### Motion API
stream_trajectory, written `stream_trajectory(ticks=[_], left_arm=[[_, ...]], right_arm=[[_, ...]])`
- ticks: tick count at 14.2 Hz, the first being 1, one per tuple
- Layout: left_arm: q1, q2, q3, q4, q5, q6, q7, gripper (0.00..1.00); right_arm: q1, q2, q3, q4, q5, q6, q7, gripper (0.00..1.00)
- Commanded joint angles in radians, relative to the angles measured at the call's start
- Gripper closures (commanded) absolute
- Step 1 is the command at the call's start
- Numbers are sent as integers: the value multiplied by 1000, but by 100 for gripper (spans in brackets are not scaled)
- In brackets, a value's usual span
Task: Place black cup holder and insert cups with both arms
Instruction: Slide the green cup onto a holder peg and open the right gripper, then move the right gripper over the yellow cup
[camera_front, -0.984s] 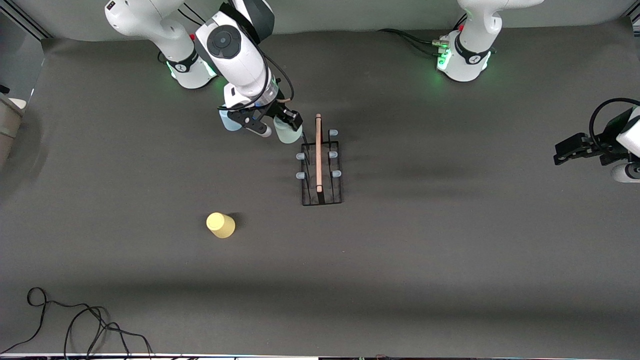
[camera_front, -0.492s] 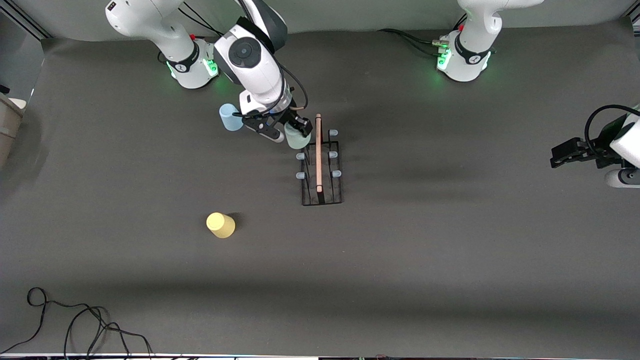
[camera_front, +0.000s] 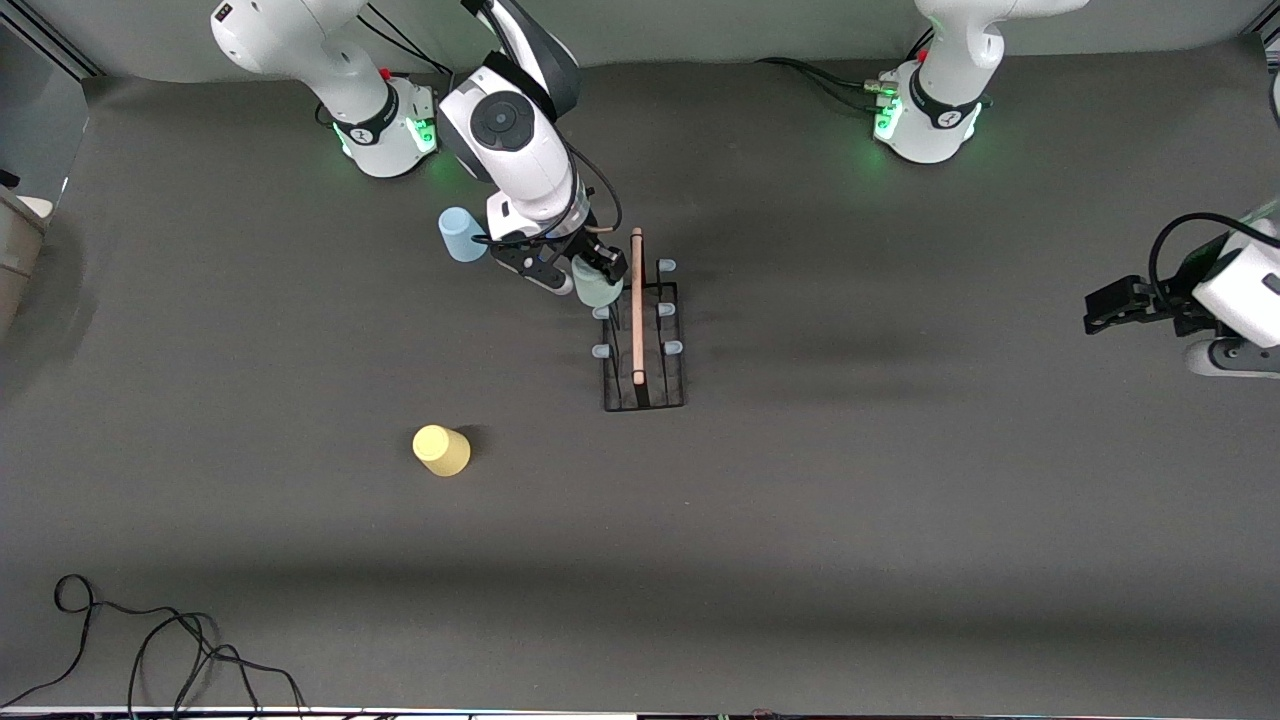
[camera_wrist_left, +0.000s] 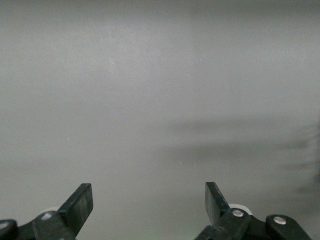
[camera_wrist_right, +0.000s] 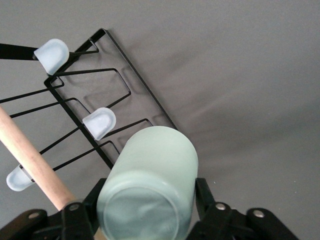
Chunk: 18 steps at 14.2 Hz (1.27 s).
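The black cup holder (camera_front: 643, 345) stands mid-table with its wooden rod handle (camera_front: 637, 305) and pale-capped prongs. My right gripper (camera_front: 575, 270) is opening to let go of the pale grey-green cup (camera_front: 597, 283), which is upside down over the rack's end nearest the robot bases, by the handle. In the right wrist view the cup (camera_wrist_right: 150, 187) sits between the fingers, over the rack (camera_wrist_right: 107, 100). The light blue cup (camera_front: 461, 235) stands beside the right arm. The yellow cup (camera_front: 441, 450) stands nearer the camera. My left gripper (camera_front: 1102, 308) is open and empty at the left arm's end of the table.
A black cable (camera_front: 150, 640) lies coiled at the front corner at the right arm's end. The left wrist view shows only bare grey mat between the open fingers (camera_wrist_left: 80, 205).
My right gripper has carried the grey-green cup from beside the blue cup to over the rack's end by the handle. The left gripper has drifted slightly toward the table's middle.
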Motion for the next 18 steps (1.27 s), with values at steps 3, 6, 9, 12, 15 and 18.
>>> stream_trajectory(ticks=[3, 6, 9, 12, 15, 18], left_arm=[[-12, -17, 4, -23, 20, 7, -19, 0], [-12, -21, 4, -23, 18, -3, -19, 0], [-12, -21, 4, -17, 18, 2, -17, 0], [-12, -21, 6, -17, 20, 2, -11, 0], [-13, -23, 4, -17, 18, 11, -19, 0], [-16, -18, 4, -15, 23, 14, -14, 0]], right_arm=[[15, 13, -10, 21, -22, 9, 37, 1], [9, 4, -17, 30, -22, 1, 22, 1], [1, -13, -86, 90, -23, -97, -74, 1], [1, -13, -209, 135, -20, -201, -312, 1], [-3, 7, -351, 132, -8, -201, -585, 1], [-46, 53, -441, 133, 15, -194, -812, 0]])
